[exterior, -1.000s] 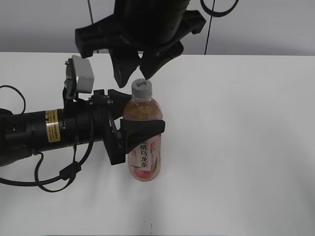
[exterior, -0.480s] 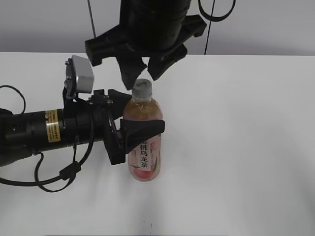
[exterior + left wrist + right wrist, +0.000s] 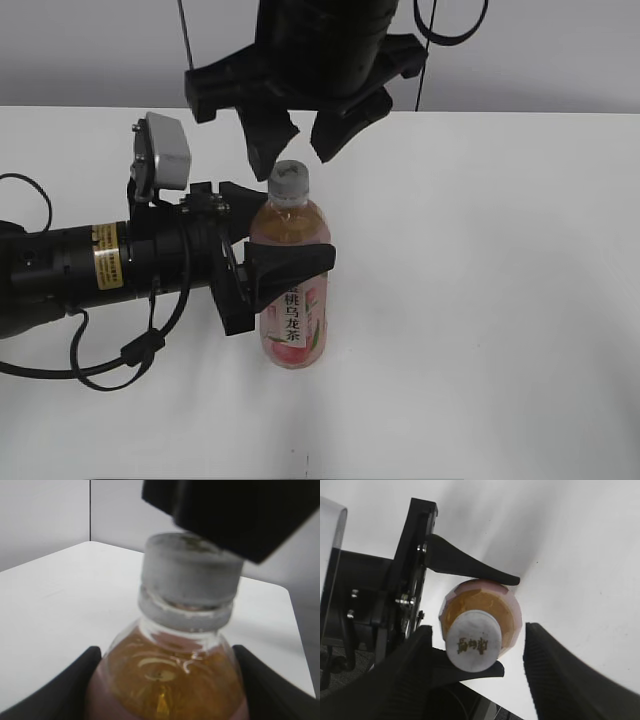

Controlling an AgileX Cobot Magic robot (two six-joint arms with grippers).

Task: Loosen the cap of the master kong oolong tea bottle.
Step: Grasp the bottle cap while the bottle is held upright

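Standing upright on the white desk [image 3: 480,300], the bottle [image 3: 291,290] is clamped at mid-body by the left gripper [image 3: 290,262], whose black fingers [image 3: 292,262] press against its sides from the left of the exterior view. The left wrist view shows amber tea filling the shoulder of the bottle [image 3: 167,680] with a finger at each lower corner touching it. The cap [image 3: 288,180] sits on the neck, pale with a small dark mark on top. The right gripper [image 3: 296,140] hangs directly above the cap, its two fingers [image 3: 268,140] spread apart, one on each side and clear of the cap. In the right wrist view the cap [image 3: 472,641] lies between those open fingers [image 3: 555,670], nearer the left one, with the bottle's shoulder [image 3: 505,610] visible around it.
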